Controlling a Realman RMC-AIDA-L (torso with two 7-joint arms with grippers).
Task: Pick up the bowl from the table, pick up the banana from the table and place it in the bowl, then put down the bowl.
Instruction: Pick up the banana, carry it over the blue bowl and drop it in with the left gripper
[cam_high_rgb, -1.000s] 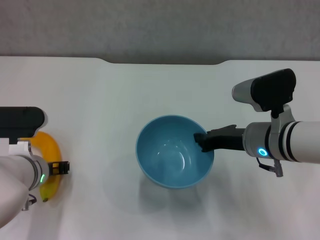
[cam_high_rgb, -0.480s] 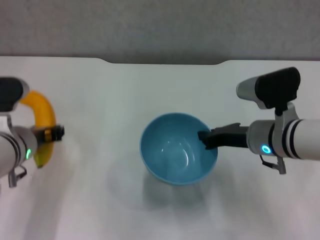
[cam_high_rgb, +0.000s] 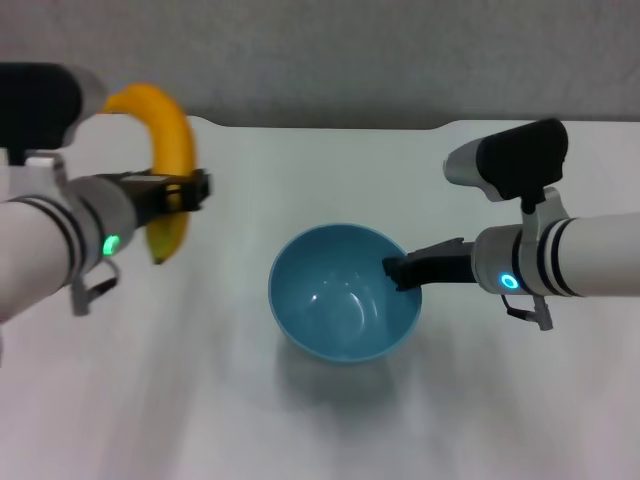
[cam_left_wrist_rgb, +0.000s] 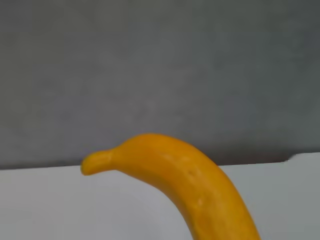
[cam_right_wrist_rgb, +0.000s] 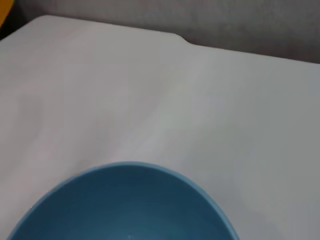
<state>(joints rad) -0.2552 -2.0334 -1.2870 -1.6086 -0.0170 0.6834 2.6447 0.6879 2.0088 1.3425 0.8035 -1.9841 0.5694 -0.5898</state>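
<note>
The light-blue bowl (cam_high_rgb: 345, 293) hangs a little above the white table (cam_high_rgb: 300, 420), its shadow below it. My right gripper (cam_high_rgb: 395, 271) is shut on the bowl's right rim. The bowl's rim also shows in the right wrist view (cam_right_wrist_rgb: 125, 200). My left gripper (cam_high_rgb: 195, 190) is shut on the yellow banana (cam_high_rgb: 170, 165) and holds it in the air to the left of the bowl and higher than it. The banana fills the lower part of the left wrist view (cam_left_wrist_rgb: 185, 185), its short stem pointing away.
The table's far edge has a shallow notch (cam_high_rgb: 330, 126) in front of a grey wall. Bare white tabletop lies around the bowl on all sides.
My left gripper has lifted the banana off the table's left side and carried it up and to the right, toward the bowl. The bowl stays held and has shifted a little.
</note>
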